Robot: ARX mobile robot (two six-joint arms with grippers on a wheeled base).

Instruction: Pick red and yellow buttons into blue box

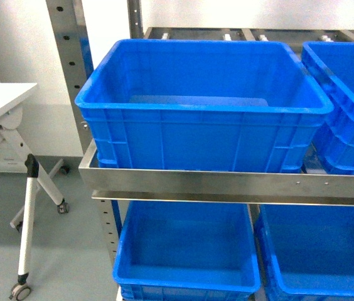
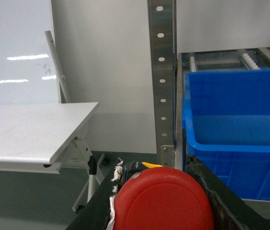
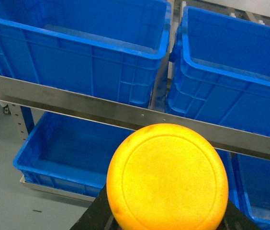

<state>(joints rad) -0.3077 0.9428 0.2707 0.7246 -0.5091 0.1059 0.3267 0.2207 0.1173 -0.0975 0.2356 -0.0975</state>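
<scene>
My left gripper (image 2: 156, 184) is shut on the red button (image 2: 163, 203), whose red cap fills the bottom of the left wrist view between the black fingers (image 2: 221, 199). A small yellow part shows just behind the cap. My right gripper (image 3: 166, 218) is shut on the yellow button (image 3: 167, 175), its round cap facing the camera. The blue box (image 1: 196, 141) stands on the upper shelf, centre of the head view. It lies right of the red button (image 2: 240, 167) and above left of the yellow one (image 3: 68, 57). Neither gripper shows in the head view.
A second blue crate (image 1: 346, 100) stands to the right on the same shelf. Two more crates (image 1: 186, 254) (image 1: 321, 251) sit on the level below. A steel rail (image 1: 227, 183) fronts the shelf, with a perforated upright (image 2: 163, 81) at its left. A white folding table (image 1: 1, 103) is at the left.
</scene>
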